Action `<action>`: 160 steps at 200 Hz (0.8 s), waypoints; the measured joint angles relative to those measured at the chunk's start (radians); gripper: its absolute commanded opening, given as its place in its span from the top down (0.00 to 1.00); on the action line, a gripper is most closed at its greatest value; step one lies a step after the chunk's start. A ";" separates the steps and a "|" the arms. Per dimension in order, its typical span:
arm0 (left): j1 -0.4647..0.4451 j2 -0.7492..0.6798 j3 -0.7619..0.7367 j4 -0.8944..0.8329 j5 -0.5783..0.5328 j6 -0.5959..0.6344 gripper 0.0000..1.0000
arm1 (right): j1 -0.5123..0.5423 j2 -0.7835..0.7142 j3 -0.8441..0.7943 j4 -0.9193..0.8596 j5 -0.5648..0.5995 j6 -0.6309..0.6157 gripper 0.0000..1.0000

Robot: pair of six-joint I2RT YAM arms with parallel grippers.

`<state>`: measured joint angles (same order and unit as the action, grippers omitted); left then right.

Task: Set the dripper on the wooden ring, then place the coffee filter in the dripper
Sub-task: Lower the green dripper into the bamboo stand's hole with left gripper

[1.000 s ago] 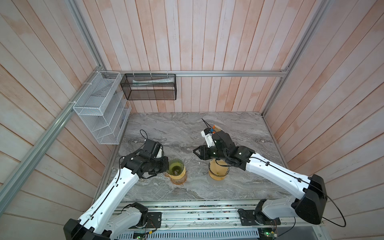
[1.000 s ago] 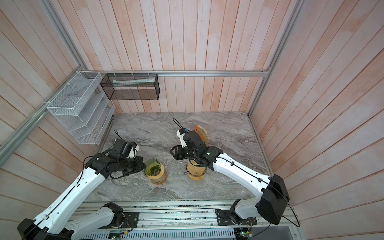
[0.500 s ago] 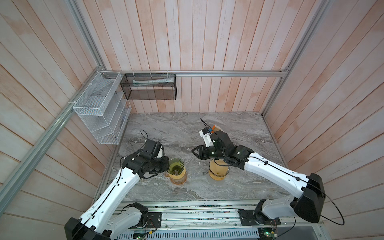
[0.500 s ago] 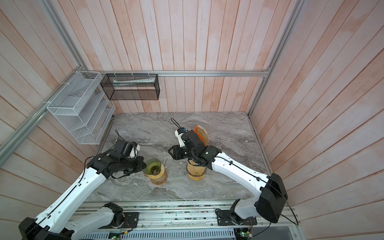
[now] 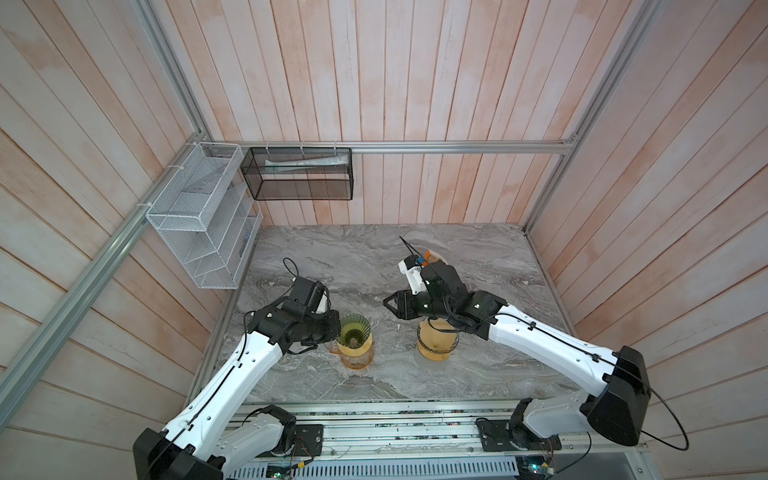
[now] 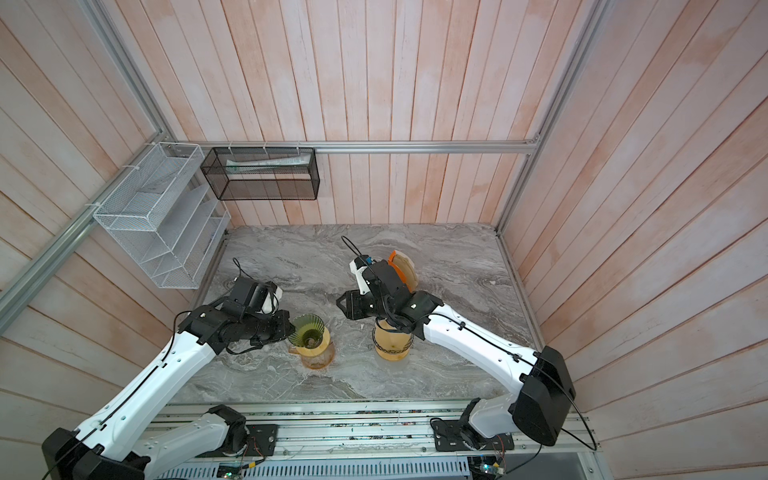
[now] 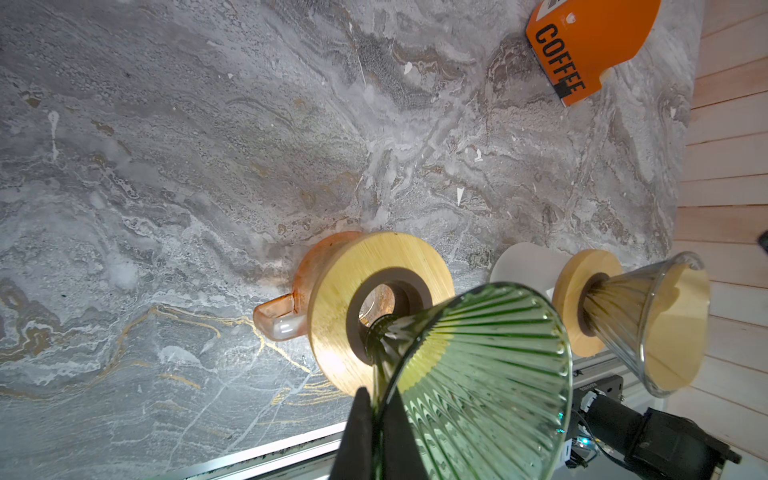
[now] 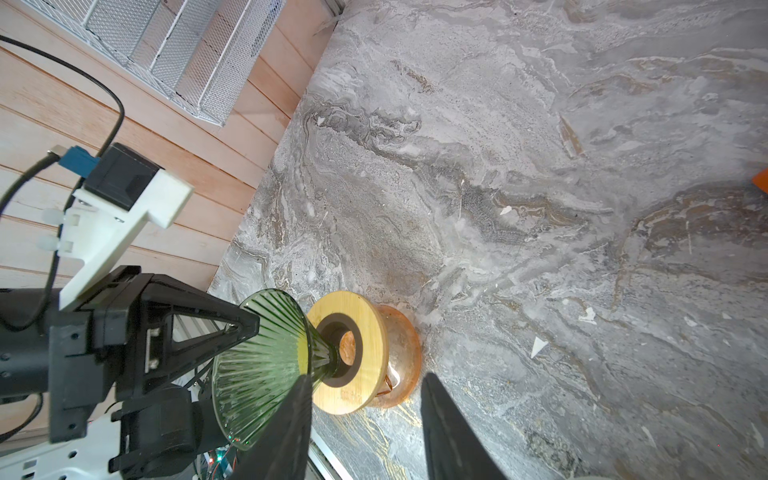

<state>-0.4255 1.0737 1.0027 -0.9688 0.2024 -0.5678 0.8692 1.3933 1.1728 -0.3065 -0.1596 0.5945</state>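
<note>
Grey marble-look tabletop [image 5: 332, 257] boxed in by pale plank walls [image 5: 415, 83], wire racks [image 5: 199, 216] at upper left. Lower centre of both top views: green ribbed dripper [image 5: 354, 332] seated by its neck in a wooden collar [image 7: 332, 316] atop an orange glass jug [image 7: 282, 318]; bowl empty, no paper inside. Left gripper [image 7: 376, 401] pressed together on the dripper's rim, glass edge pinched between two black fingers [image 7: 357, 436], presumably to steady the tall, top-heavy stack against tipping during loading. Right gripper [image 8: 366, 378] spread partway with nothing between its tips, aimed at the green cone from the right, wrist positioned over a second, clear dripper [image 7: 648, 324] lined in tan, apparently already fitted with paper. Coffee filter [image 6: 407, 266] not yet fetched: tan sheets tucked in an orange pack [image 7: 582, 45] lettered COFFEE, set near the back of the tabletop, upper centre-right, just behind the right wrist. Likely next step: reach back to the pack, pinch one sheet, carry it to the held dripper. Risk: thin paper, several sheets lifted together.
</note>
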 measured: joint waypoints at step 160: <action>0.000 0.021 -0.010 0.048 -0.016 0.007 1.00 | 0.006 0.018 0.007 0.000 -0.012 -0.001 0.56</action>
<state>-0.4255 1.0943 0.9928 -0.9211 0.1864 -0.5610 0.8753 1.4109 1.1797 -0.3069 -0.1715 0.5934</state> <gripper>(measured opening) 0.074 0.443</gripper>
